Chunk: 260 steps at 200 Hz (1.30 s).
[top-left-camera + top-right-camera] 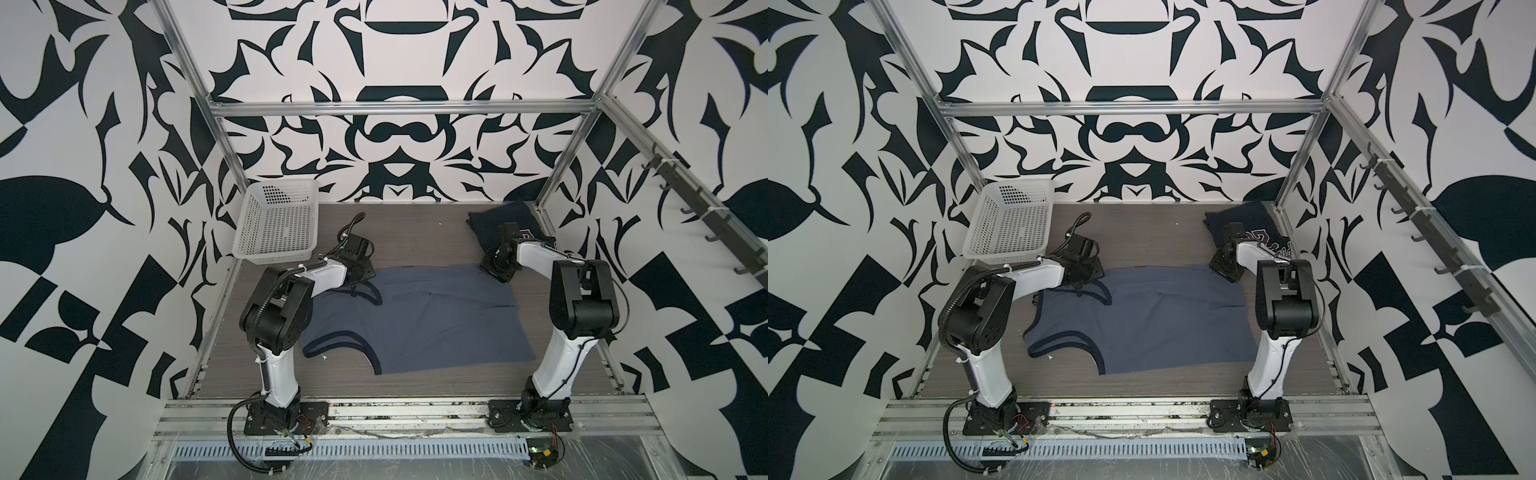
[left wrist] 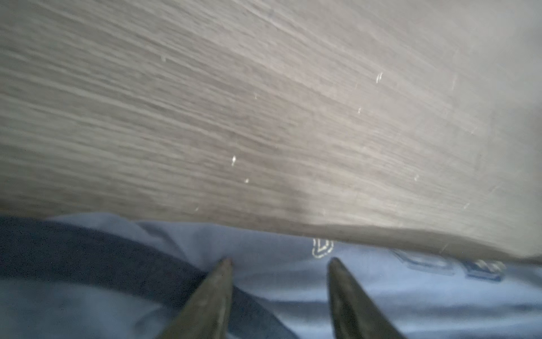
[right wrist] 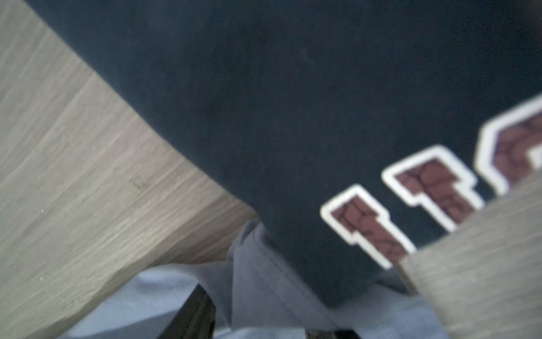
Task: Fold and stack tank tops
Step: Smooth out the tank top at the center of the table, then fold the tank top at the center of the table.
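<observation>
A slate grey-blue tank top (image 1: pixel 436 316) (image 1: pixel 1163 316) with dark trim lies spread over the middle of the table in both top views, straps toward the left. A dark navy tank top (image 1: pixel 494 218) (image 1: pixel 1233 218) lies folded at the back right corner. My left gripper (image 1: pixel 359 270) (image 2: pixel 280 261) is low over the grey-blue top's (image 2: pixel 293 290) far left edge by a dark strap, fingers apart, nothing pinched. My right gripper (image 1: pixel 496 266) (image 3: pixel 258 311) sits at the far right corner, where the navy top (image 3: pixel 293 102) overlaps it. Its jaws stand apart around a loose fold of hem (image 3: pixel 264 287).
A white perforated basket (image 1: pixel 278 224) (image 1: pixel 1013 224) stands tilted at the back left, close behind the left arm. Bare wood-grain table (image 1: pixel 415 232) runs along the back between the arms. Aluminium frame posts (image 1: pixel 565 145) edge the table, and a rail of hooks (image 1: pixel 706 216) lines the right wall.
</observation>
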### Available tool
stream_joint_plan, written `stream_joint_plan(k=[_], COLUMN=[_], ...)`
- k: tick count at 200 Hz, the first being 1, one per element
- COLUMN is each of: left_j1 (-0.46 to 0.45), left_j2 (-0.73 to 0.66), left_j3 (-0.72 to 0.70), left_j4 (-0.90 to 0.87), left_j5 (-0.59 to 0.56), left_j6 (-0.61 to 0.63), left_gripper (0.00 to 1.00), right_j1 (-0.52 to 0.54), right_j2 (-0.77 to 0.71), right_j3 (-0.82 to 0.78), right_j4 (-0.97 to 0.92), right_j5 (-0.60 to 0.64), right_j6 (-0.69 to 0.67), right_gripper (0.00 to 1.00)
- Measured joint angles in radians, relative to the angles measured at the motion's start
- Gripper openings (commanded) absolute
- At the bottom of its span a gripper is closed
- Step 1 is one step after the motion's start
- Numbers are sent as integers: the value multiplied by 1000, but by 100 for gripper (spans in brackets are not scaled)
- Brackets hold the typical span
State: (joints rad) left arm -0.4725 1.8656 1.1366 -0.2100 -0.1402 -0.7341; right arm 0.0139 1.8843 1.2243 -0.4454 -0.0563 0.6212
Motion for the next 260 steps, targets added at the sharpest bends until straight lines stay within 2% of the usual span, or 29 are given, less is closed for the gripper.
stream_joint_plan(k=[17, 42, 75, 108, 150, 172, 199, 223, 248, 260], left_j1=[-36, -148, -323, -519, -727, -773, -781, -781, -772, -763], left_j2=[-58, -235, -457, -557, -564, -536, -486, -436, -403, -392], left_j3=[14, 10, -86, -241, -344, -394, -435, -436, -416, -410], left_j4=[-128, -285, -396, -484, -485, -440, -378, -336, -300, -284], left_j5=[-44, -106, -130, -114, -89, -76, -68, -64, -69, -72], left_j6=[0, -13, -82, -206, -354, -401, -429, -436, -428, -415], left_gripper=[74, 77, 76, 70, 65, 62, 58, 49, 32, 28], right_j1=[12, 30, 40, 40, 37, 29, 19, 3, -16, -21], right_j2=[-95, -364, -669, -841, -940, -948, -987, -1002, -997, -985], right_j3=[-50, -174, -308, -449, -545, -574, -609, -632, -654, -663], right_j4=[-29, -96, -208, -323, -402, -422, -433, -452, -455, -454], right_j5=[3, 18, 31, 36, 47, 60, 80, 95, 103, 104], right_j6=[-11, -24, -23, 27, 109, 144, 188, 217, 243, 255], right_gripper=[57, 64, 67, 67, 65, 65, 65, 65, 64, 62])
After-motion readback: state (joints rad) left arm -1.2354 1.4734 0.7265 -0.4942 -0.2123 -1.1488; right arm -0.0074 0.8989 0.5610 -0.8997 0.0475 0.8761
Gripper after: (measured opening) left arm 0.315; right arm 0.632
